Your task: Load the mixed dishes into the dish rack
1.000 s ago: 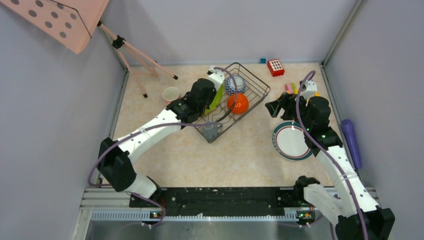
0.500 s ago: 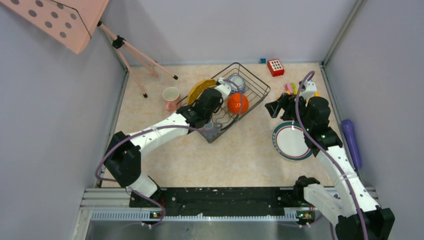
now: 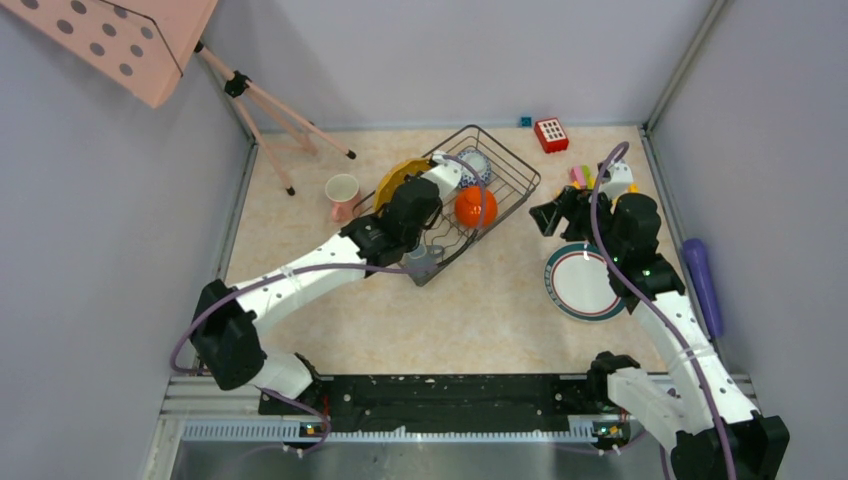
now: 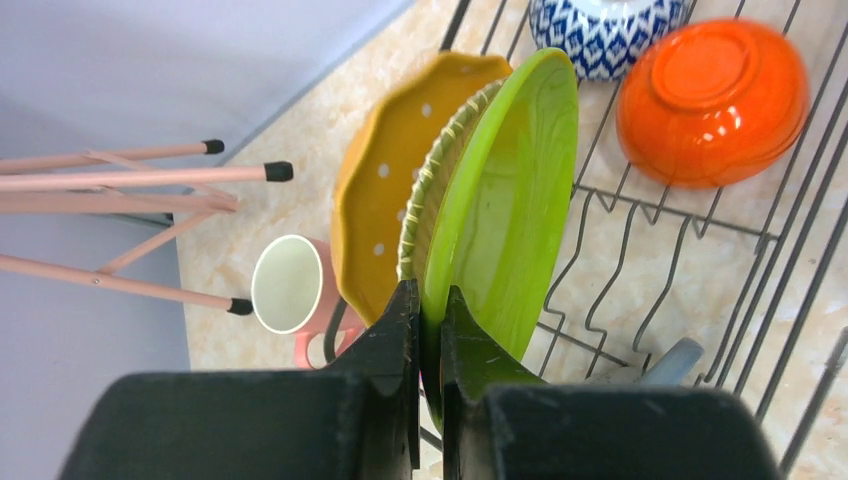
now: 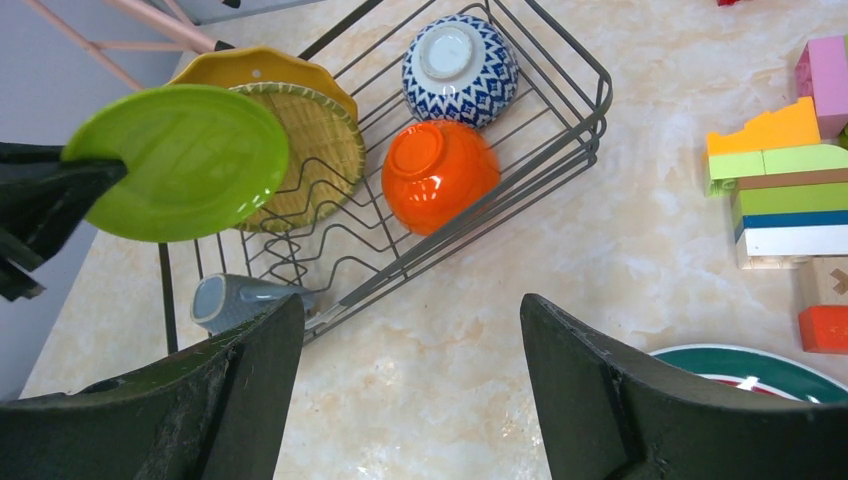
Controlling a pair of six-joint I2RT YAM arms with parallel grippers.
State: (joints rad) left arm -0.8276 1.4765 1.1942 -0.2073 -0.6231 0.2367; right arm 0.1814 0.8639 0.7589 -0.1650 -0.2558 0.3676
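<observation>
Left end effector (image 4: pixel 430 310): clenched on the near side rim of the lime green plate (image 4: pixel 510 200), one finger on each face of it.
Lime green plate: it is held upright on its edge over the left part of the dish rack (image 3: pixel 505 195), just in front of the two yellow plates. It cannot be seen whether its lower edge touches the wires.
Yellow scalloped plates: both stand on edge in the rack. The dotted one (image 4: pixel 385 190) is at the back, and the one with a woven texture (image 4: pixel 437 185) is between it and the green plate.
Orange-red bowl (image 5: pixel 440 175): inside the rack, turned upside down and a little tilted.
Patterned bowl (image 5: pixel 460 55): inside the rack at its far end, foot ring upward, just beside the orange-red bowl.
Grey mug (image 5: pixel 235 300): it lies on its side in the near corner of the rack.
Pink mug (image 3: pixel 342 190): on the desk (image 3: pixel 450 320), outside the rack, near its left side.
White green-rimmed plate (image 3: pixel 583 282): flat on the desk at the right, well apart from the rack, partly under the right arm.
Right end effector (image 5: pixel 410 320): released, with the fingers wide apart and nothing between them. It hovers over the desk between the rack and the white green-rimmed plate.
Toy blocks (image 5: pixel 790 180): on the desk to the right of the rack.
Purple cylinder (image 3: pixel 700 285): at the right edge of the desk.
</observation>
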